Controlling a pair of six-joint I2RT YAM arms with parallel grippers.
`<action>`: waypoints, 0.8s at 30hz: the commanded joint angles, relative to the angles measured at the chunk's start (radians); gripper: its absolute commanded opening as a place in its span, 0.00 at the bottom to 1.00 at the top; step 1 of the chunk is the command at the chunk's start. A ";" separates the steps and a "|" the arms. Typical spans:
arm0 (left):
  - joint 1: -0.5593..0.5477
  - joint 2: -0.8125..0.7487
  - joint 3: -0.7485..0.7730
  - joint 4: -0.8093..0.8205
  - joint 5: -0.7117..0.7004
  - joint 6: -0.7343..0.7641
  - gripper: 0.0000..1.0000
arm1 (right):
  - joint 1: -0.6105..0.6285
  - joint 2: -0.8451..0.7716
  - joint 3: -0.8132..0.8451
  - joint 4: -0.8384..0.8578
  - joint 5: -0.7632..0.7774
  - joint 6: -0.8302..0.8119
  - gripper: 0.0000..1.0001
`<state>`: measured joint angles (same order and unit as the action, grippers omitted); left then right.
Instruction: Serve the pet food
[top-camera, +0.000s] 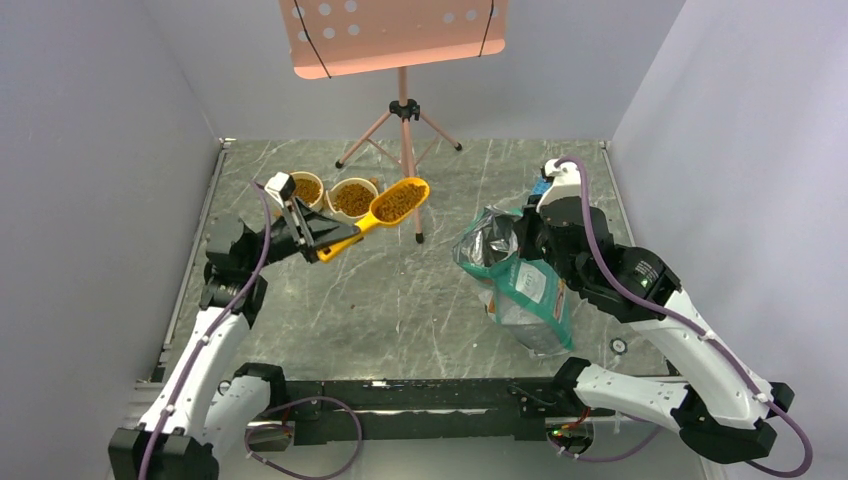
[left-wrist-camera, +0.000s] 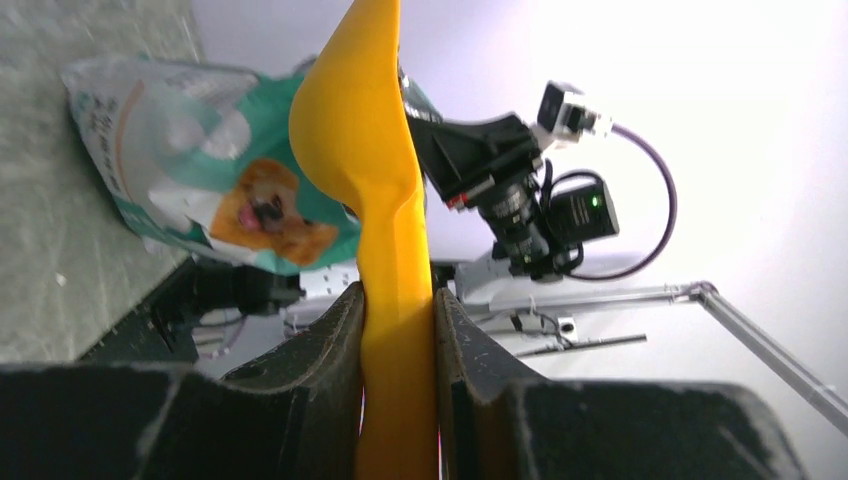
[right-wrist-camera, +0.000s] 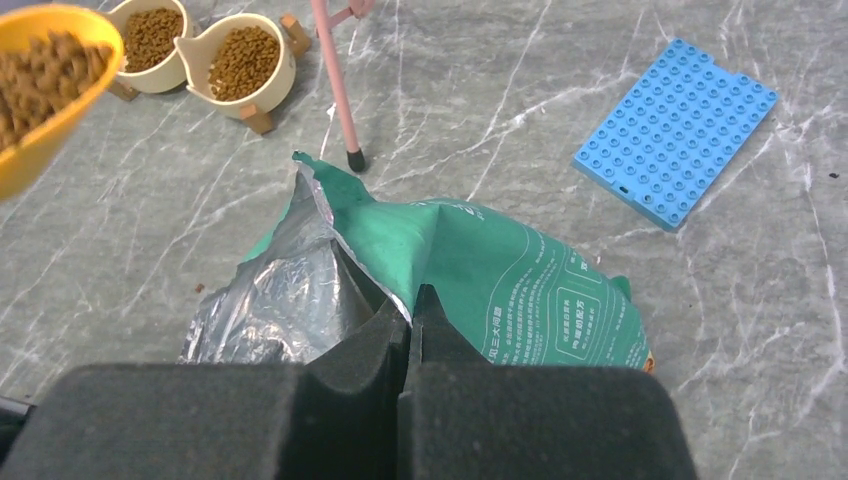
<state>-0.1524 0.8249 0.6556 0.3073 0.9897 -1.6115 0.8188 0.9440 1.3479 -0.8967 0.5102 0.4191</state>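
Observation:
My left gripper (top-camera: 335, 243) is shut on the handle of a yellow scoop (top-camera: 385, 212), seen from below in the left wrist view (left-wrist-camera: 385, 200). The scoop's bowl holds brown pet food (top-camera: 398, 201) and hovers just right of two cream bowls (top-camera: 352, 198) that also hold kibble (right-wrist-camera: 242, 62). The scoop's bowl also shows in the right wrist view (right-wrist-camera: 50, 110). My right gripper (right-wrist-camera: 410, 305) is shut on the torn rim of the teal-green bag (top-camera: 530, 295), holding its foil mouth (right-wrist-camera: 280, 290) open.
A pink music stand (top-camera: 404, 110) stands behind the bowls, one foot (right-wrist-camera: 354, 158) near the bag. A blue studded plate (right-wrist-camera: 675, 130) lies behind the bag. Grey walls close in both sides.

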 joint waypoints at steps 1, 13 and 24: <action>0.098 0.068 -0.007 0.155 0.036 0.047 0.00 | -0.004 -0.017 0.044 -0.011 0.054 0.006 0.00; 0.335 0.403 0.077 0.351 0.120 0.161 0.00 | -0.005 -0.045 0.063 -0.040 0.055 -0.018 0.00; 0.638 0.581 0.139 0.220 0.224 0.354 0.00 | -0.006 -0.054 0.095 -0.054 0.076 -0.040 0.00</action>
<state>0.4164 1.3872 0.7132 0.6018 1.1461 -1.4273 0.8169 0.9123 1.3872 -0.9726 0.5419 0.4103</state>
